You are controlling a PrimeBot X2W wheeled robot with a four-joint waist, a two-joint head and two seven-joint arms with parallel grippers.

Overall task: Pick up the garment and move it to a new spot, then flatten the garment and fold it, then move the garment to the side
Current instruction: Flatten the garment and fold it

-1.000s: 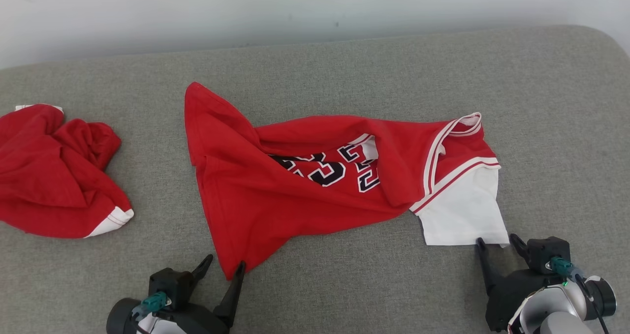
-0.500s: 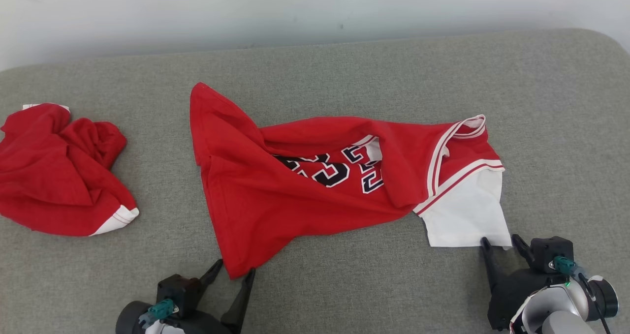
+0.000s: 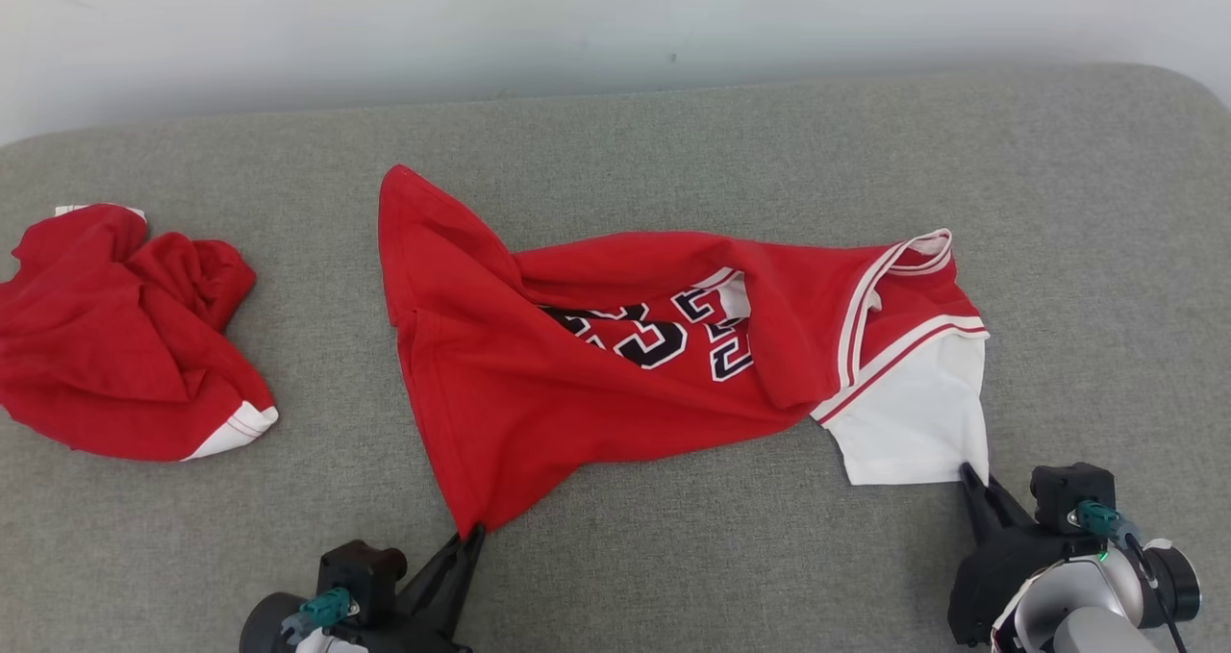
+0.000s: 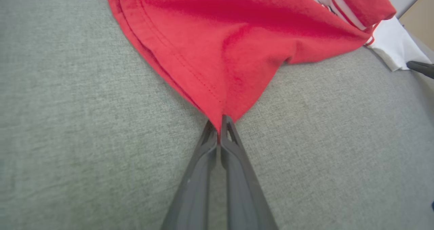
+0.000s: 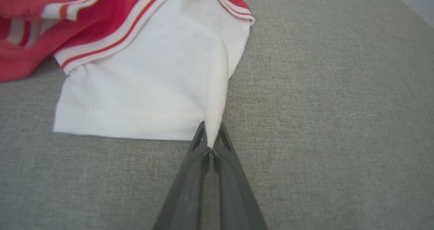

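The garment (image 3: 615,364) is a red jersey with dark numbers and a white sleeve (image 3: 914,422), lying twisted across the middle of the grey cushion (image 3: 673,576). My left gripper (image 3: 474,535) is shut on its red bottom corner near the front; in the left wrist view the red hem (image 4: 210,87) runs down into the pinched left gripper (image 4: 220,121). My right gripper (image 3: 967,471) is shut on the near right corner of the white sleeve. The right wrist view shows the sleeve (image 5: 152,87) puckered into the closed right gripper (image 5: 211,128).
A second red garment (image 3: 115,345) lies crumpled at the far left of the cushion. A pale wall (image 3: 577,28) runs behind the cushion's back edge. Bare grey fabric lies in front of and to the right of the jersey.
Both grippers have gone from open to shut, each pinching a corner of the jersey. The head view has shifted slightly, so the whole scene sits a little lower and to the right.
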